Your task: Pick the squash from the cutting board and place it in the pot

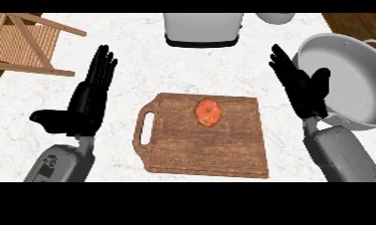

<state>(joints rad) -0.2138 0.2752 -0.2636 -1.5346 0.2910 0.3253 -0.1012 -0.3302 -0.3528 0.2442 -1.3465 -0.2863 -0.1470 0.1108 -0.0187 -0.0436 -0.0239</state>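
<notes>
An orange squash (pixel 208 111) lies on the upper middle of the wooden cutting board (pixel 220 149), which has a handle slot on its left side. The grey metal pot (pixel 345 82) stands at the right, tilted toward me, its inside bare. My right hand (pixel 305 89) is open with straight fingers, between the board's right edge and the pot's rim, apart from the squash. My left hand (pixel 89 99) is open left of the board, fingers pointing away, thumb out to the left. Neither hand holds anything.
A white toaster-like appliance (pixel 203 29) stands at the back centre, with a white bowl (pixel 275 17) to its right. A wooden rack (pixel 33 42) occupies the back left corner. The counter is white marble.
</notes>
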